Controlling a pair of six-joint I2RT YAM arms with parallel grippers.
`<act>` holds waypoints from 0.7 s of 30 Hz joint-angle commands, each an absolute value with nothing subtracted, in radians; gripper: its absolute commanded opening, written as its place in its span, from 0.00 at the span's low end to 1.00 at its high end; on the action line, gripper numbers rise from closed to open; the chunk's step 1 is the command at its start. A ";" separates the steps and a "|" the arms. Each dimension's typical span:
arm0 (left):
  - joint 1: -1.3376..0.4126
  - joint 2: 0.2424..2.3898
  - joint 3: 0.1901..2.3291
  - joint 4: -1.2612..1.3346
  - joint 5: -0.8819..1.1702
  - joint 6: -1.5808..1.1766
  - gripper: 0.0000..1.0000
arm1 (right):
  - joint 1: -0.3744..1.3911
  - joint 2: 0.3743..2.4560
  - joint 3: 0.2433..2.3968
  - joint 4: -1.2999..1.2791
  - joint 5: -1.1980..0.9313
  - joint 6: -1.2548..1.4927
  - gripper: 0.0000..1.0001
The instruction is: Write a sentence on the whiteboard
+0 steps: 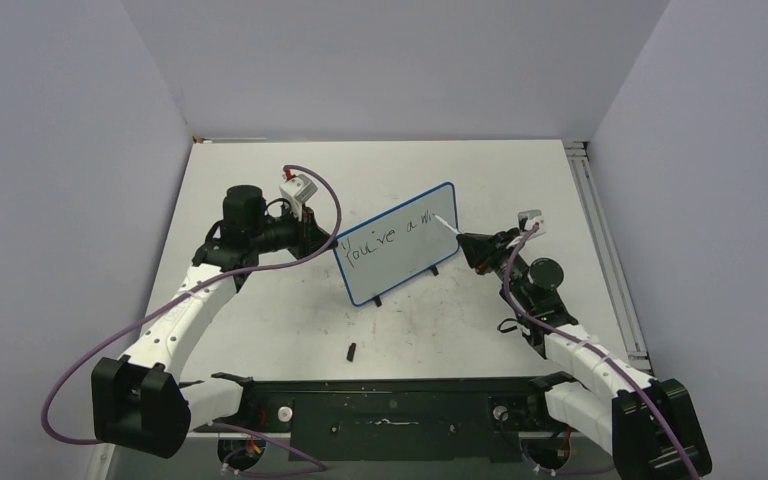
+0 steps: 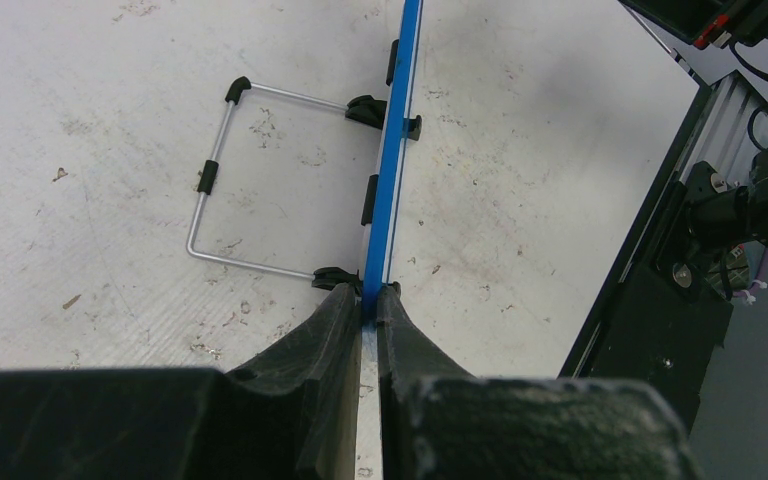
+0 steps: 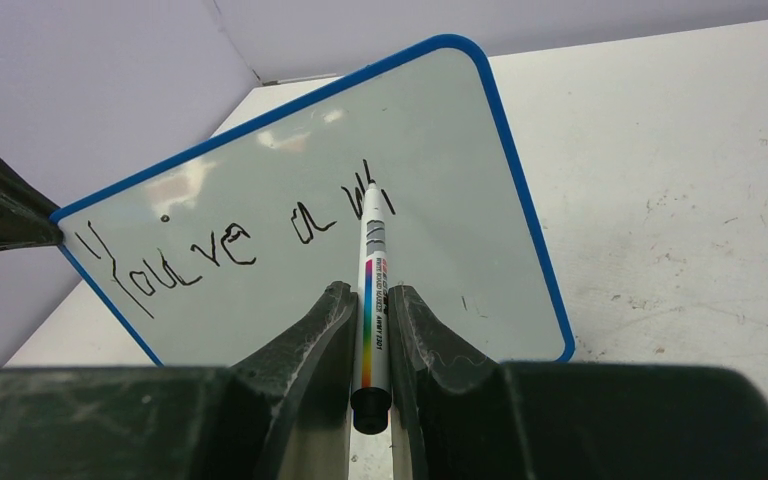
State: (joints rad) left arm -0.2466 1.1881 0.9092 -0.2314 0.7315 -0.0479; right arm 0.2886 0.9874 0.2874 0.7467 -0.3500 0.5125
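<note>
Jaws pinch: left gripper [image 2: 363,297] blue-framed whiteboard [image 2: 392,150], right gripper [image 3: 371,295] slim marker [image 3: 374,235].

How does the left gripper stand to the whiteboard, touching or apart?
Touching. The left wrist view shows the left gripper clamped on the blue edge of the whiteboard, pressed against it from both sides with no gap.

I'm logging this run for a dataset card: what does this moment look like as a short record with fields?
board: whiteboard standing, wire stand on its back side
left end effector: shut on the whiteboard's edge
right end effector: shut on the marker
marker tip: at the board, by the last stroke
writing: sentence reads "You've a w", unfinished
loose item: small black object on the table
</note>
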 commanded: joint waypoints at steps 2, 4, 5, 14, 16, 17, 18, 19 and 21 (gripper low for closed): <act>-0.243 1.190 0.923 -0.243 0.750 -0.058 0.00 | 0.288 1.000 0.335 0.794 -0.339 0.506 0.05; -0.243 1.191 0.921 -0.243 0.749 -0.058 0.00 | 0.288 1.014 0.339 0.806 -0.340 0.508 0.05; -0.243 1.191 0.922 -0.243 0.749 -0.058 0.00 | 0.287 1.018 0.340 0.811 -0.342 0.510 0.05; -0.242 1.194 0.923 -0.243 0.750 -0.058 0.00 | 0.288 1.051 0.351 0.843 -0.348 0.513 0.05; -0.244 1.196 0.923 -0.243 0.751 -0.058 0.00 | 0.287 1.058 0.353 0.848 -0.350 0.514 0.05; -0.243 1.196 0.923 -0.243 0.751 -0.058 0.00 | 0.288 1.062 0.355 0.848 -0.351 0.514 0.05; -0.243 1.196 0.923 -0.243 0.750 -0.058 0.00 | 0.288 1.068 0.357 0.850 -0.352 0.514 0.05; -0.243 1.196 0.923 -0.243 0.751 -0.058 0.00 | 0.288 1.071 0.357 0.854 -0.353 0.514 0.05; -0.243 1.196 0.923 -0.243 0.749 -0.058 0.00 | 0.289 1.079 0.359 0.860 -0.354 0.517 0.05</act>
State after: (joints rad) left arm -0.2466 1.1885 0.9092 -0.2314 0.7315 -0.0479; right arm 0.2886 1.0653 0.3141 0.7750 -0.3477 0.5133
